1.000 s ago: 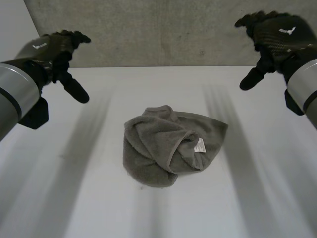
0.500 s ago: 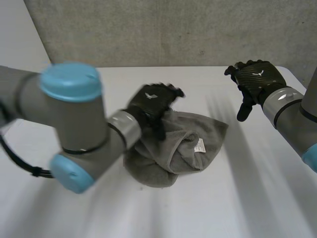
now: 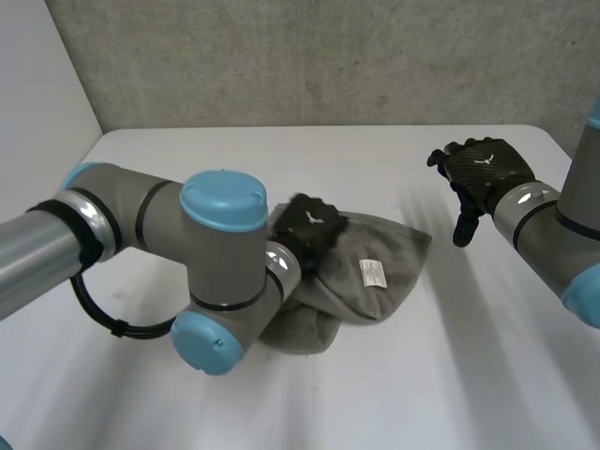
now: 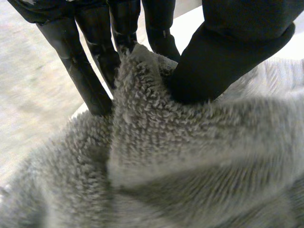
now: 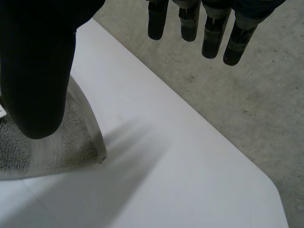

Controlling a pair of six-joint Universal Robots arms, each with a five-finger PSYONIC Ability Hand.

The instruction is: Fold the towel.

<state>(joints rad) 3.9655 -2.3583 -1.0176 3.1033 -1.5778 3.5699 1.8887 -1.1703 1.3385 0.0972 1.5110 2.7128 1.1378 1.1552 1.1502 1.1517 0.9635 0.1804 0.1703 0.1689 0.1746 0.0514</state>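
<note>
1. Crumpled grey terry-cloth towel [image 3: 394, 246], bunched on the plain white counter [image 3: 422, 375], partly under the black left hand [image 3: 309, 223] and spreading out from it toward the black right hand [image 3: 483, 169].
2. Left hand, set on the raised part of the towel nearest its own arm. In the left wrist view, a ridge of towel [image 4: 166, 166] pile pinched between the thumb and the straight fingers of the left hand [image 4: 223, 61].
3. Small white rectangular label [image 3: 373, 273], flat on the towel's upper face, just beside the left hand on the side toward the right hand.
4. Right hand, hanging above the counter well apart from the left hand and clear of the cloth; fingers straight, spread away from the thumb, holding nothing.
5. Right wrist view: right hand [image 5: 38, 71] thumb above a flat corner of the towel [image 5: 71, 137], apart from it; bare counter [image 5: 180, 180] below the fingertips.
6. Grey left arm [image 3: 220, 272] with light-blue caps, bent low over the counter, covering the towel's side behind the left hand.
</note>
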